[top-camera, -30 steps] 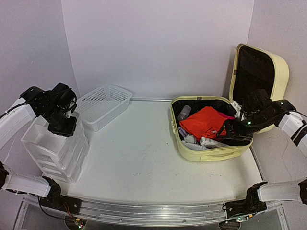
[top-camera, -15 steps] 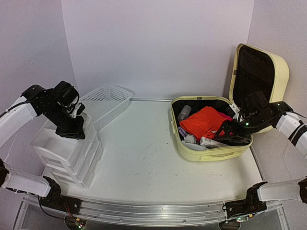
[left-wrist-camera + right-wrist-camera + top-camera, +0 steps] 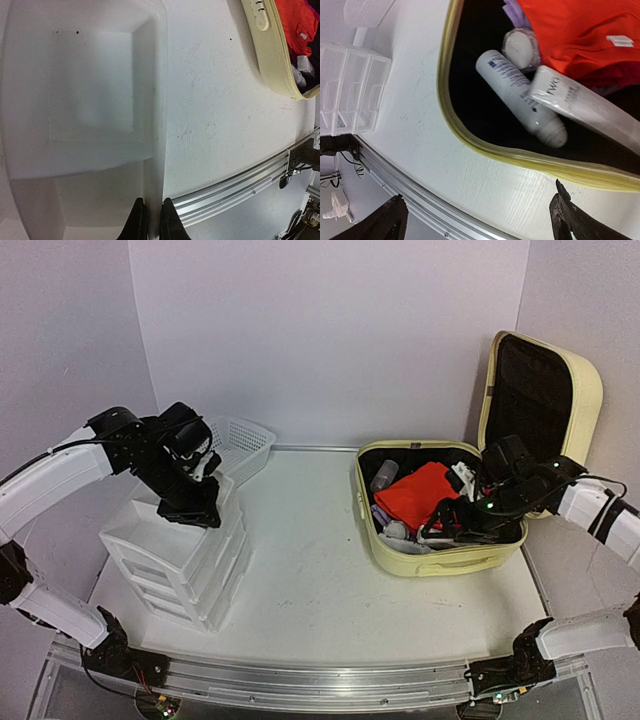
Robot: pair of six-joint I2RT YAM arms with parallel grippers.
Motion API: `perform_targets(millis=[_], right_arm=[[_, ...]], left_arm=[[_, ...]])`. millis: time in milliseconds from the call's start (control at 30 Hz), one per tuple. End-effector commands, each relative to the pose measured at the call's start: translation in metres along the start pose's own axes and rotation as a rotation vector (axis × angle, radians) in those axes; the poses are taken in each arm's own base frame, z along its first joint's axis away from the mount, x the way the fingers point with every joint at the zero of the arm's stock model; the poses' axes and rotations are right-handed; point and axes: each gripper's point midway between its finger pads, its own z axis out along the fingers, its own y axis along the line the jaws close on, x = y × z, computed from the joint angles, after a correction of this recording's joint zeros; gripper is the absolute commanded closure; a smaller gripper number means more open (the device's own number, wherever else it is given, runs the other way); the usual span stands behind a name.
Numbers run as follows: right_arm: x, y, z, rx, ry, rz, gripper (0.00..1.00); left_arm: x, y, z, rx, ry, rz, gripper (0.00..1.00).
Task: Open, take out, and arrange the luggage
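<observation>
The luggage, a pale yellow suitcase, lies open at the right with its lid standing upright. Inside are a red garment, a white tube, a clear-wrapped box and a small round jar. My right gripper hovers open over the luggage's front part. In the right wrist view its fingertips appear just short of the yellow rim and nothing lies between them. My left gripper is shut on the top rim of the white drawer organizer, left of the table's middle.
A white mesh basket stands behind the organizer against the back wall. White tabletop lies between organizer and luggage. An aluminium rail runs along the near edge. Walls close in at the back and both sides.
My left arm has dragged the drawer organizer to the right, away from the left wall. The right gripper has shifted left over the luggage's contents, still open.
</observation>
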Motion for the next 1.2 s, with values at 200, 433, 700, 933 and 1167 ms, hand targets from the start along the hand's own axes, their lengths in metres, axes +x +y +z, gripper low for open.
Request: perform_targets(millis=[200,433,700,933,1167], right_arm=[[-0.030,0.106,0.068,-0.160,-0.098,-0.029,0.02],[-0.035,0.200,0.119,-0.422,-0.119,0.033,0.07],[-0.031,0.234,0.163,-0.523,-0.092,0.089,0.31],[-0.023,0.212,0.165,-0.421,-0.100,0.036,0.31],[-0.007,0.209,0.157,-0.427,-0.049,-0.043,0.17]], left_arm=[[-0.049,-0.108,0.015,0.321,-0.148,0.005,1.00],[-0.056,-0.105,0.012,0.314,-0.207,0.009,1.00],[-0.054,-0.101,0.008,0.309,-0.231,0.040,0.90],[-0.049,-0.122,-0.051,0.437,-0.316,0.266,0.33],[-0.041,-0.043,-0.122,0.187,-0.518,0.300,0.10]])
